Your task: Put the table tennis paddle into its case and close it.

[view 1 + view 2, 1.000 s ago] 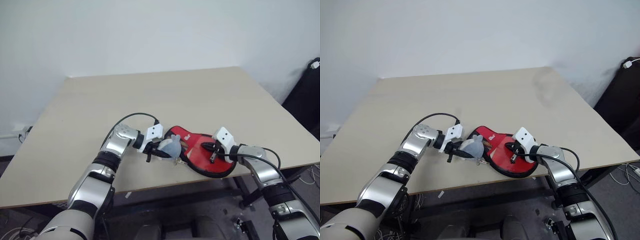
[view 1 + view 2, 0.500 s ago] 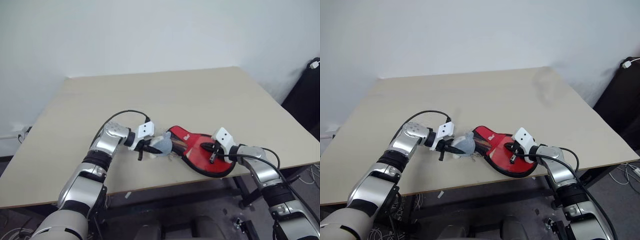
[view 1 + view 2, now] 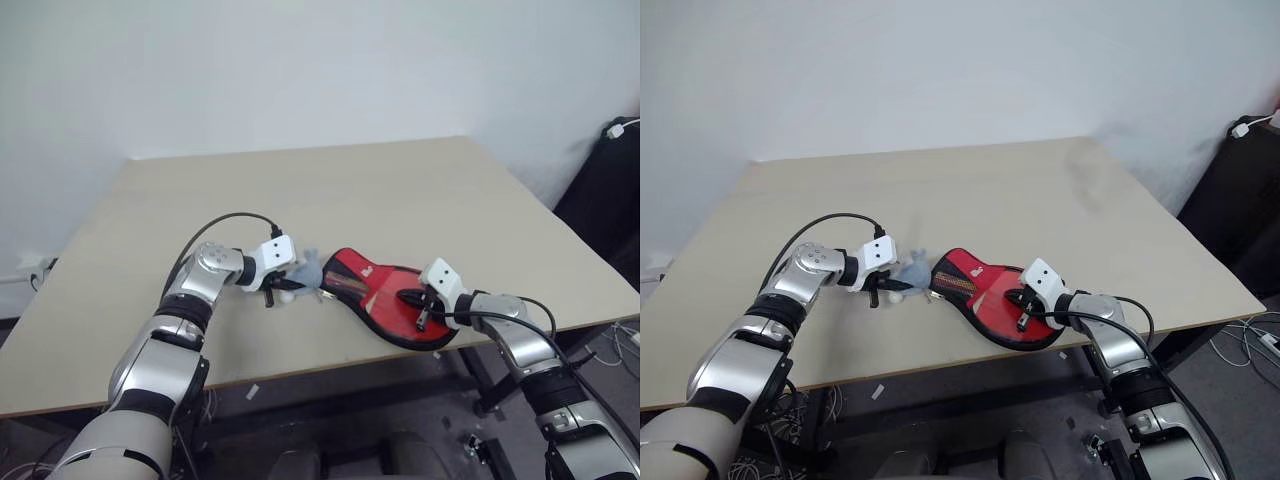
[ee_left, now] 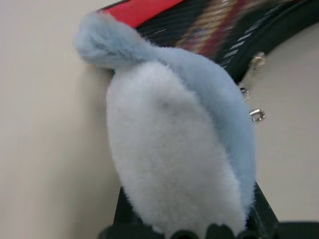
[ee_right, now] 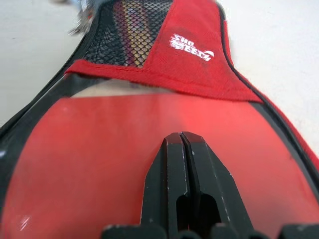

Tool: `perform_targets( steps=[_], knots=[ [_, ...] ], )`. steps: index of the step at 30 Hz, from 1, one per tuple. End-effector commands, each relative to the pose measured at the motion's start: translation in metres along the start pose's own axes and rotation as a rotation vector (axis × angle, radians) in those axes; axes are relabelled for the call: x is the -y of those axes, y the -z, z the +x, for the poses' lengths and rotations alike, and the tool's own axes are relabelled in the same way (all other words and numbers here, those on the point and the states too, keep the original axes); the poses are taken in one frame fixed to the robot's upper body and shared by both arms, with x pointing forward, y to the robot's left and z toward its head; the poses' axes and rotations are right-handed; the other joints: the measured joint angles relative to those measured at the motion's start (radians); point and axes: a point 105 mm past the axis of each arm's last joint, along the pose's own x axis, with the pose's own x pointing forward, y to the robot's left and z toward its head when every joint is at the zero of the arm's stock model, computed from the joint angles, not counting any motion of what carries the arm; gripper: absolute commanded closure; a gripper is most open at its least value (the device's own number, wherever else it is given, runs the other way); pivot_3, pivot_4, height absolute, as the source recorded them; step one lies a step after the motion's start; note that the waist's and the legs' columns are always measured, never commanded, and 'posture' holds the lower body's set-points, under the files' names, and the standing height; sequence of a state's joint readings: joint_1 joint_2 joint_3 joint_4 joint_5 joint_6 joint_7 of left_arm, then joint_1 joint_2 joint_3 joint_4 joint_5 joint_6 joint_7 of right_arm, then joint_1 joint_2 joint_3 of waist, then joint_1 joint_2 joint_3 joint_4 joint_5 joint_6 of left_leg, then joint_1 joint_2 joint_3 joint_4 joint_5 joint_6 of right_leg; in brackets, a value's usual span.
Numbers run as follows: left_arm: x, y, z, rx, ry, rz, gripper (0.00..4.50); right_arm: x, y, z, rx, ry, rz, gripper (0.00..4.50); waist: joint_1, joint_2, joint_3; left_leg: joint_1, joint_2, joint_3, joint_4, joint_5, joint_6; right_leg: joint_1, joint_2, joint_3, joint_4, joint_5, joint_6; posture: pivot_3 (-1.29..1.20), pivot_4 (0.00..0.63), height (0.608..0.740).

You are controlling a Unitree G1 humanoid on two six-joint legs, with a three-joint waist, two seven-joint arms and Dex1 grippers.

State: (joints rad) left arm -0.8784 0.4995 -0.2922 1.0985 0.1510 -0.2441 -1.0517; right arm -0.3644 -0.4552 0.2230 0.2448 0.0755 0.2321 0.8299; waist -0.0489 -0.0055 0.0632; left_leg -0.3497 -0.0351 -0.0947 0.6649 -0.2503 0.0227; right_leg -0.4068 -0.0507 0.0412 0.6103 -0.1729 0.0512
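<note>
Gripping a fluffy blue-white pompom (image 4: 174, 149) at the case (image 3: 345, 283) with our left gripper (image 3: 283, 291) — our right gripper (image 5: 182, 149), clenched empty, presses the paddle (image 5: 124, 159).

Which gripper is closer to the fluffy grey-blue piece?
Left. The left gripper is shut on the fluffy piece at the narrow end of the case. The right gripper is shut, resting on the paddle at the wide end.
</note>
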Motion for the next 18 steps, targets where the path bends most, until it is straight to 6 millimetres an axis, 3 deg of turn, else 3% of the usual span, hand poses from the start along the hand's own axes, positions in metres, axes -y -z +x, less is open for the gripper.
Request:
perform_targets(
  steps=[1, 7, 13, 18],
  knots=[
    [-0.017, 0.002, -0.014, -0.038, -0.063, 0.017, 3.91, -0.007, 0.01, 0.001, -0.042, -0.025, 0.004, 4.5, 0.0, 0.0, 0.0, 0.0, 0.001, 0.0, 0.0, 0.0, -0.001, 0.0, 0.0, -0.001, 0.0, 0.0, 0.0, 0.0, 0.0, 0.74],
    [-0.021, 0.005, -0.016, -0.066, -0.091, 0.027, 3.91, -0.008, 0.01, 0.001, -0.043, -0.029, 0.003, 4.5, 0.0, 0.0, 0.0, 0.002, 0.002, 0.002, 0.0, 0.0, -0.001, 0.0, 0.0, -0.001, 0.0, 0.0, 0.0, 0.0, 0.0, 0.74],
    [-0.047, 0.011, -0.018, -0.15, -0.308, 0.005, 3.91, -0.009, 0.009, 0.002, -0.043, -0.036, 0.0, 4.5, 0.0, -0.001, 0.0, 0.003, 0.004, 0.003, -0.001, 0.0, 0.0, 0.0, 0.001, -0.002, 0.0, 0.001, 0.001, 0.0, 0.0, 0.74],
    [-0.054, 0.014, -0.019, -0.191, -0.379, 0.019, 3.91, -0.01, 0.009, 0.002, -0.044, -0.04, -0.001, 4.5, 0.0, -0.001, 0.0, 0.003, 0.007, 0.006, -0.001, 0.0, -0.001, -0.001, 0.002, -0.003, 0.0, 0.001, 0.001, 0.0, 0.0, 0.74]
  ],
)
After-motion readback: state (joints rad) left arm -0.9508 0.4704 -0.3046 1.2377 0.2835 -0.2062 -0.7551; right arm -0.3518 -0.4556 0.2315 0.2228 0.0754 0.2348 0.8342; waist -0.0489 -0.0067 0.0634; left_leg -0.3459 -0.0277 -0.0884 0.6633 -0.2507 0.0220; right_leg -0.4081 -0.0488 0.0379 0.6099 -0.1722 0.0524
